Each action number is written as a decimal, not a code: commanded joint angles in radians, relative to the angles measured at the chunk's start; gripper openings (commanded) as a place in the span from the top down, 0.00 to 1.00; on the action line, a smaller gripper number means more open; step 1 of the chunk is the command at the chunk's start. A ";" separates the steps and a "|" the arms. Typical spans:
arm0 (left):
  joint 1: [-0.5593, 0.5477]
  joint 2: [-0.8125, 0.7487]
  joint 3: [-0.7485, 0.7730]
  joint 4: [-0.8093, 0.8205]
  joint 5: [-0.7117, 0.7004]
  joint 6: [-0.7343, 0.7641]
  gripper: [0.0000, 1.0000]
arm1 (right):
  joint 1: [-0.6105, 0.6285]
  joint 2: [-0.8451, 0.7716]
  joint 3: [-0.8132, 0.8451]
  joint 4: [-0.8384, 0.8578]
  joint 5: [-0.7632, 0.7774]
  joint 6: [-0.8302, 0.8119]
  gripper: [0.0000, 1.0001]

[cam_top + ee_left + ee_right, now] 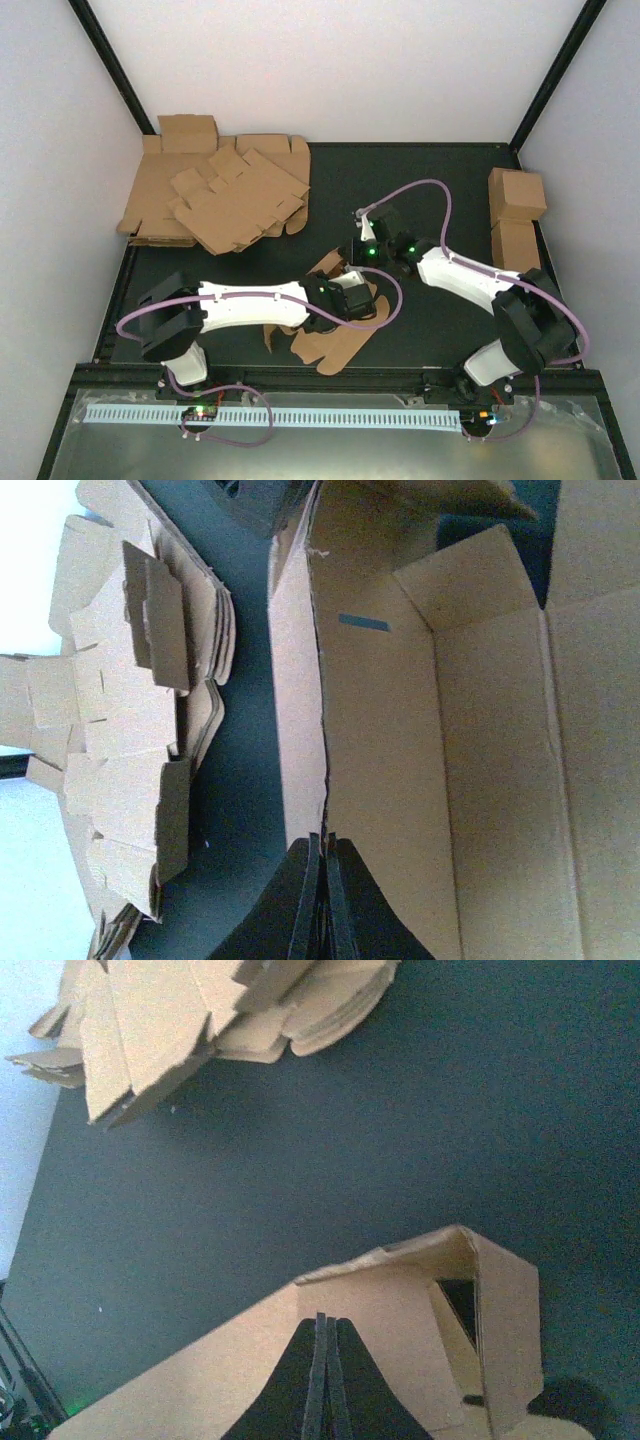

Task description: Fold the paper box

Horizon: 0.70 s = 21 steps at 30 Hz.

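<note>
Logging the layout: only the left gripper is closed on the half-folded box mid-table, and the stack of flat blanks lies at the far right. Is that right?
One slip: the stack of flat blanks lies at the far left, as the top external view shows; finished cartons sit far right. Only the left gripper is closed on the paper box mid-table.

Your dark table (420, 340) carries a loose, fanned stack of flat blanks (230, 200) in its far left corner, and cartons (516, 215) sit against its right edge. The partly folded box (335, 350) lies near the front, about midway across.
</note>
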 commanded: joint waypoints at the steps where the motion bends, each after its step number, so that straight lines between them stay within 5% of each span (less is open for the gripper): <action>1: -0.007 0.035 0.013 0.002 0.004 -0.046 0.99 | 0.002 -0.008 -0.050 0.041 -0.041 0.032 0.98; 21: -0.016 0.046 0.033 -0.031 -0.020 -0.087 0.98 | -0.002 -0.017 -0.115 0.060 -0.081 0.133 0.98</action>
